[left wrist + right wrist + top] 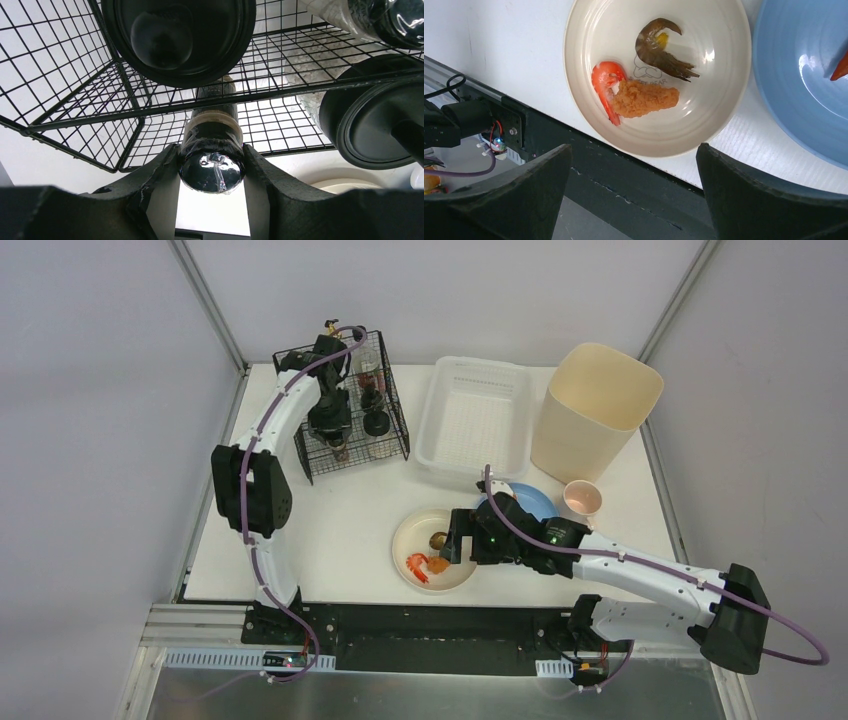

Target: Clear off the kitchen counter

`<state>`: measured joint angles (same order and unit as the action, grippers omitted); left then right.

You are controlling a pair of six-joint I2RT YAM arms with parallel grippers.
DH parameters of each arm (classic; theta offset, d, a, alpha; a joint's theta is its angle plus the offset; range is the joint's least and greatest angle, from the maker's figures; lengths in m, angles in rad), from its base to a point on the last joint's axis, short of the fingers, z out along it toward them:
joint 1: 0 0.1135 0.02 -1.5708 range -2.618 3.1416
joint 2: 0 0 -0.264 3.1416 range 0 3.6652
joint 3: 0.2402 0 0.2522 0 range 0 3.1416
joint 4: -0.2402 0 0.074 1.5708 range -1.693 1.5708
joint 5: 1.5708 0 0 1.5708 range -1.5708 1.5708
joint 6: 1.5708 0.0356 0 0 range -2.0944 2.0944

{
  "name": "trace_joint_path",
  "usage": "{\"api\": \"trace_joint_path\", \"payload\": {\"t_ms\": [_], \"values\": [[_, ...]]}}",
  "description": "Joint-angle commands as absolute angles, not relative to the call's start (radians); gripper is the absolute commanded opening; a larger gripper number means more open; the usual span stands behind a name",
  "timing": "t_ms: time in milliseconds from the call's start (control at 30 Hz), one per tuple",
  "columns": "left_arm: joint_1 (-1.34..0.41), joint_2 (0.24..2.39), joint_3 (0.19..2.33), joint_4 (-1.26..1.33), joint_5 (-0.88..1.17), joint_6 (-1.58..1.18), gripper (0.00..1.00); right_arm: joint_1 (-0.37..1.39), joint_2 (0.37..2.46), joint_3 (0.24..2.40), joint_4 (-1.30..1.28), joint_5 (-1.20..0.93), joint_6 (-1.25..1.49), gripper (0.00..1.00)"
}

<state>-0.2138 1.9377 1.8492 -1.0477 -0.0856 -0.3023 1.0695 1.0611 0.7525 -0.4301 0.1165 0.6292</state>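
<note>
The kitchen counter (pixel 330 530) is a white tabletop. My left gripper (pixel 335 440) reaches into a black wire rack (pixel 395 430) at the back left. In the left wrist view the gripper (pixel 212 172) is shut on a small jar with a shiny black cap (pixel 212 167), its body lying inside the rack (pixel 75 75). My right gripper (pixel 447 545) hovers open and empty over a cream bowl (pixel 405 540). The bowl (pixel 589 30) holds a red shrimp (pixel 605 82), a fried piece (pixel 644 98) and a dark brown shrimp (pixel 656 47); the right gripper (pixel 634 152) is above its right side.
A blue plate (pixel 533 502) lies right of the bowl, also seen in the right wrist view (pixel 799 85). A pink cup (pixel 583 498), a beige bin (pixel 595 405) and a white slotted basket (pixel 475 415) stand at the back right. Other black-lidded jars (pixel 180 35) sit in the rack.
</note>
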Motion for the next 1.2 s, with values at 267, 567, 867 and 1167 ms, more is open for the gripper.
{"api": "trace_joint_path", "payload": {"t_ms": [267, 567, 867, 1167], "values": [[-0.204, 1.955, 1.829, -1.044, -0.086, -0.314, 0.48, 1.075, 1.036, 0.744, -0.400, 0.124, 0.649, 0.99], [-0.206, 1.935, 1.838, -1.043, -0.087, -0.307, 0.72, 1.075, 1.035, 0.746, -0.404, 0.131, 0.643, 0.99], [-0.209, 1.817, 1.805, -1.044, -0.062, -0.304, 0.79, 1.074, 1.042, 0.774, -0.442, 0.163, 0.628, 0.99], [-0.238, 1.636, 1.696, -1.033, 0.017, -0.294, 0.80, 1.067, 1.065, 0.842, -0.549, 0.252, 0.627, 0.99]]}}
